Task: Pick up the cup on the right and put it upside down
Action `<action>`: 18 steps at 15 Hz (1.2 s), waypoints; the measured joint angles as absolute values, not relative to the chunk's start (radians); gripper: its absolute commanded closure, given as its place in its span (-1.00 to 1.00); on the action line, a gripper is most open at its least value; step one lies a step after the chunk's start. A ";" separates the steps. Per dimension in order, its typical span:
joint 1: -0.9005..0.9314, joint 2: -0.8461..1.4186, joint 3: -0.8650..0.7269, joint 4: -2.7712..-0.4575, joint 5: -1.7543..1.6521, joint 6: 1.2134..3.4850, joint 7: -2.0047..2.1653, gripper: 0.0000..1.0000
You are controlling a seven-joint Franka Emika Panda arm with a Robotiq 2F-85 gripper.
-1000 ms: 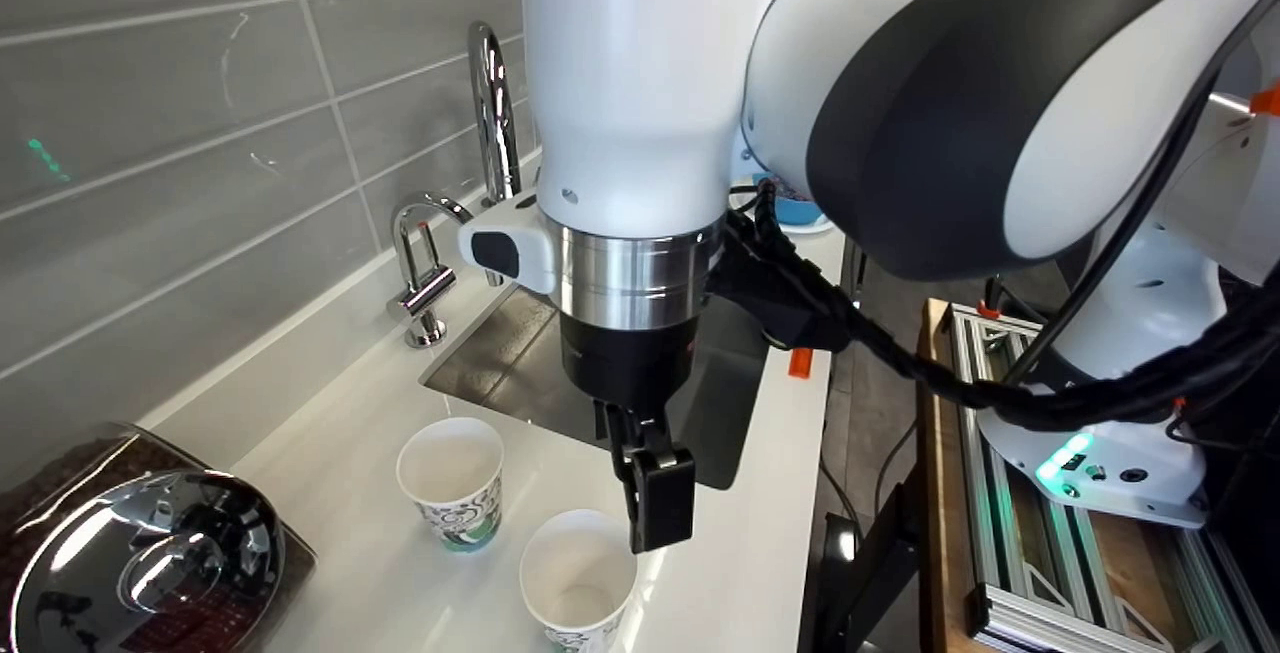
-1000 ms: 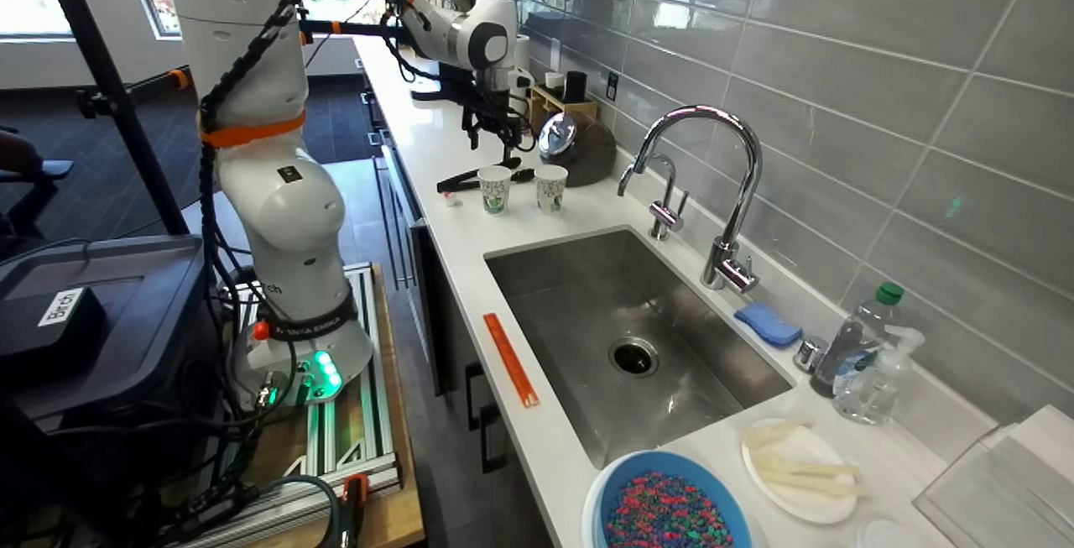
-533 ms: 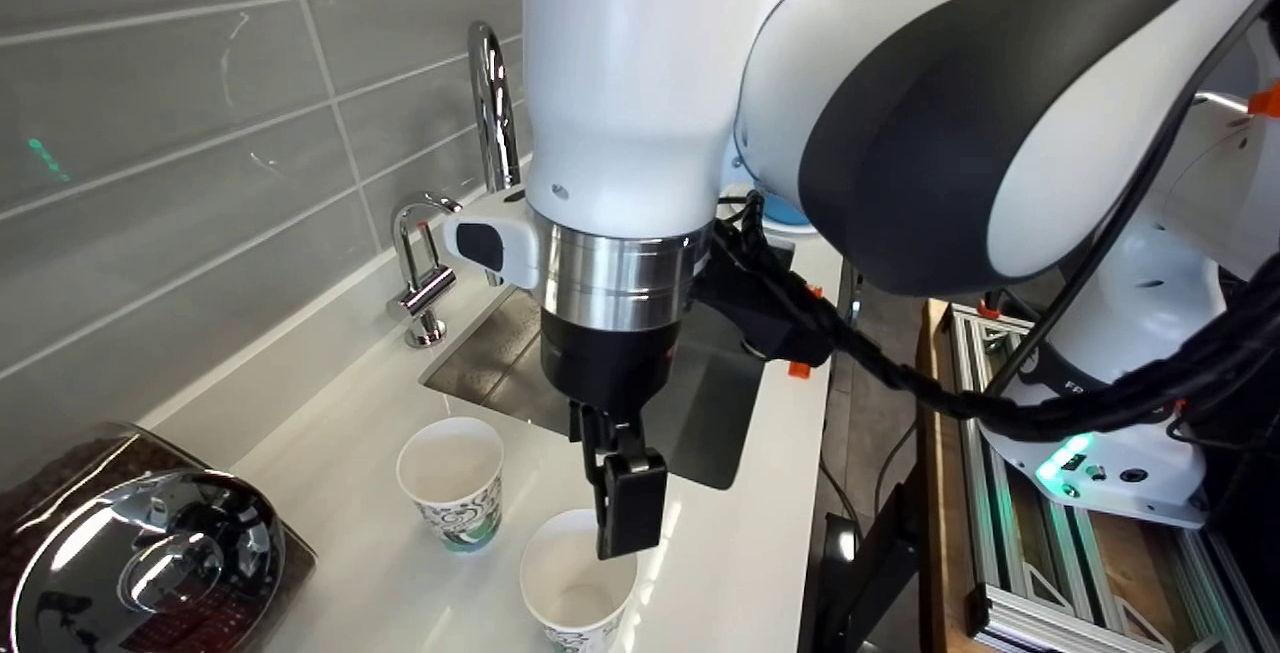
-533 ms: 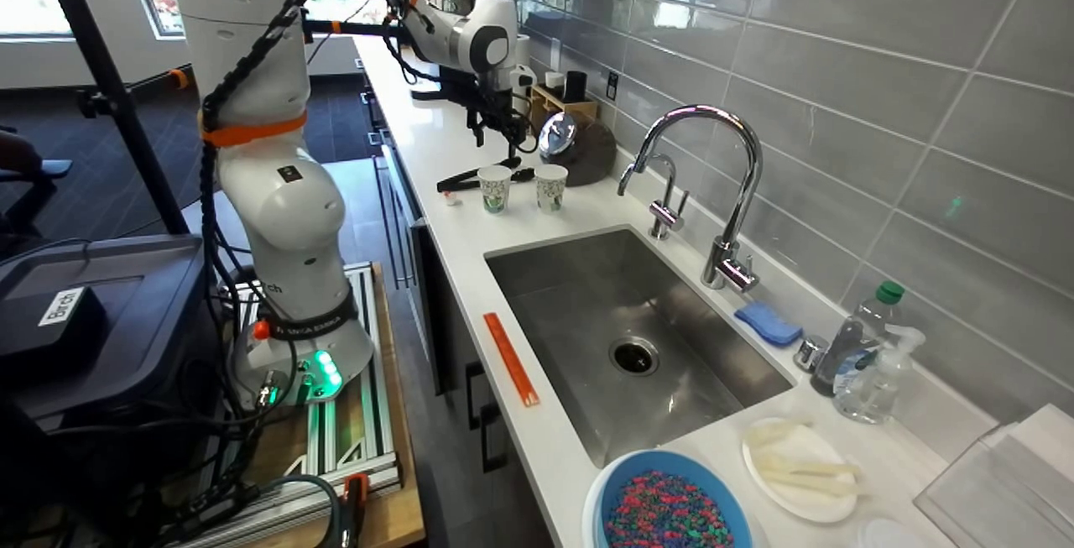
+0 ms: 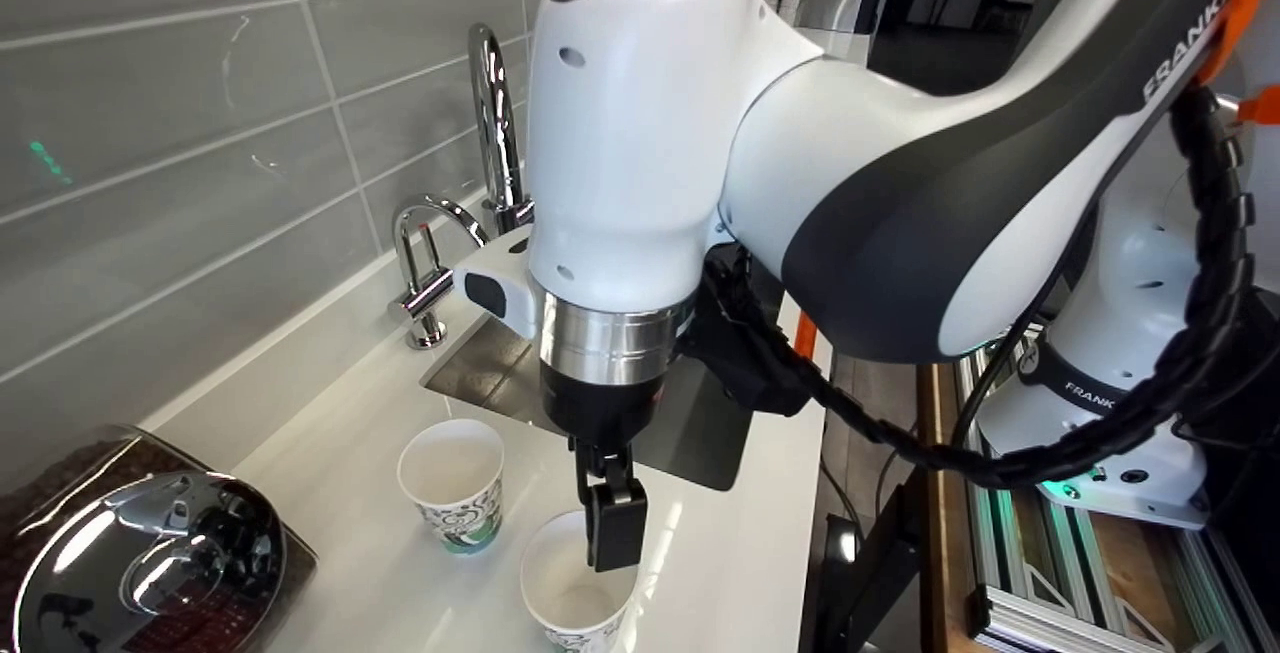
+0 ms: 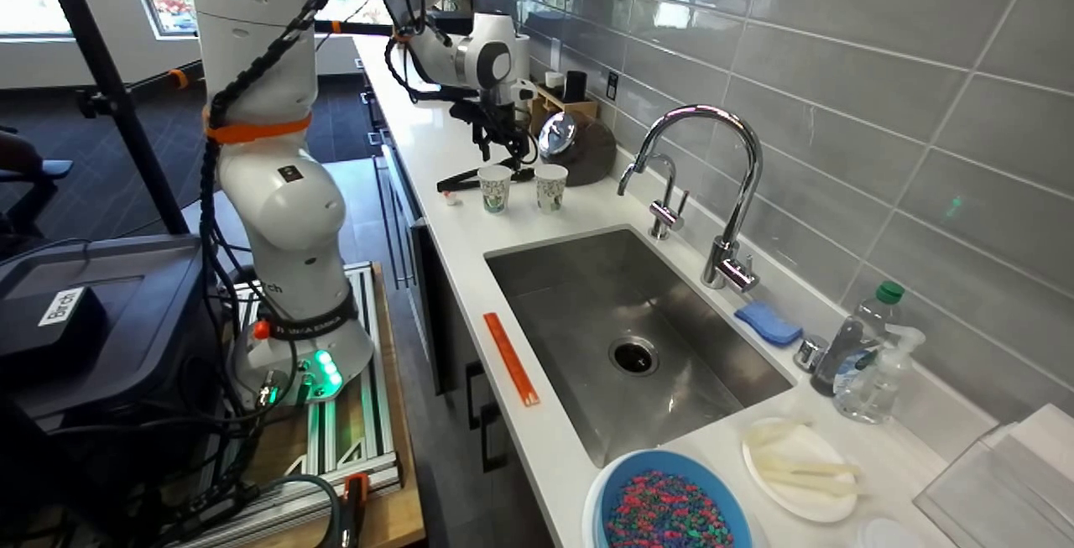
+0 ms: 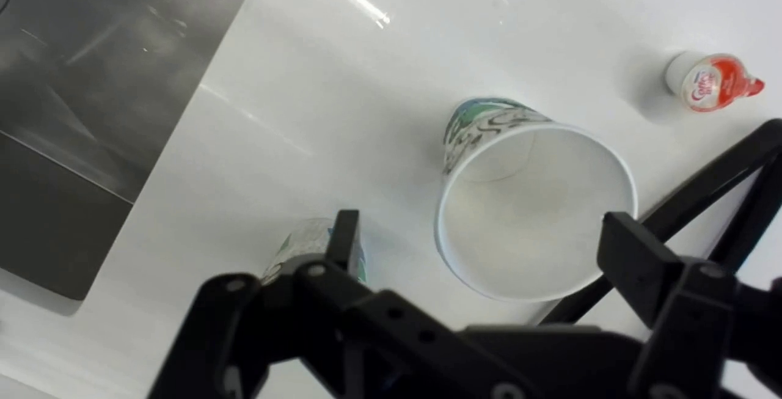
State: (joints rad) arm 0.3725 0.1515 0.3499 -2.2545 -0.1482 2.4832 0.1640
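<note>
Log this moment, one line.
Claw: open, roughly above cup | cup: upright, ungripped | other cup: upright, alongside | flip: not yet done

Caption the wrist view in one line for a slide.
Open fingers frame an upright cup, a second cup partly hidden, with creamer and sink on opposite sides.

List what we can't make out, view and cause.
Wrist view: most of the left cup, hidden behind the pincer.
In an exterior view: base of the right cup, cut off by the bottom edge.
In an exterior view: near side of the blue bowl, likewise cut off.
In an exterior view: print on the green-capped bottle, too small to read.
</note>
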 measured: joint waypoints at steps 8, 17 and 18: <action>0.396 0.220 0.302 -2.246 -0.260 2.483 0.326 -1.00; 0.409 0.235 0.259 -2.253 -0.266 2.417 0.435 -1.00; 0.408 0.235 0.258 -2.253 -0.264 2.404 0.442 -1.00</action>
State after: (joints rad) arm 0.4085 0.2351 0.2581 -2.2530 -0.2640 2.4038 0.4420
